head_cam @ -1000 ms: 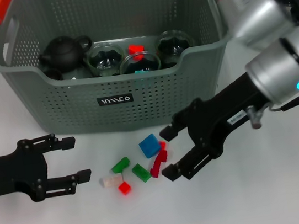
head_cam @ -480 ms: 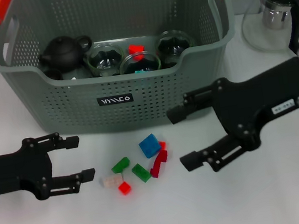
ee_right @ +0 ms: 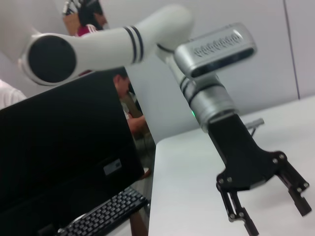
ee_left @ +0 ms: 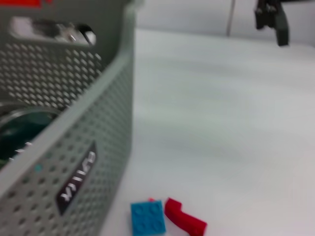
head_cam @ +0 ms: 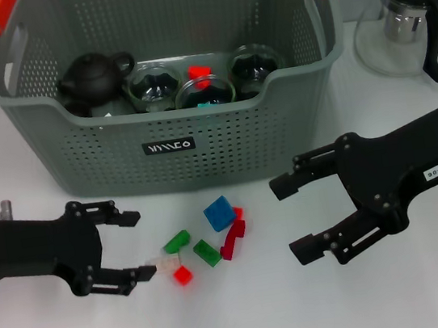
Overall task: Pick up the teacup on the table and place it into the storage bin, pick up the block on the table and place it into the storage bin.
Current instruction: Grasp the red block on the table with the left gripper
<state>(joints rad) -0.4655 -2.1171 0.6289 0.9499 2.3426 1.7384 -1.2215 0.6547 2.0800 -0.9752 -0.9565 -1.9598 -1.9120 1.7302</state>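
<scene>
The grey-green storage bin stands at the back centre, its wall also filling the left part of the left wrist view. Inside it lie three glass teacups, a black teapot and a red block. On the table in front lie several blocks: blue, two green, red, a small red one and a pale one. My left gripper is open just left of them, its near finger beside the pale block. My right gripper is open and holds nothing, right of the blocks.
A glass kettle with a black handle stands at the back right. The left wrist view shows the blue block and the red block by the bin. A monitor and a keyboard lie beyond the table edge.
My right gripper has drawn back to the right, away from the blocks, still open. My left gripper has moved right, up to the pale block.
</scene>
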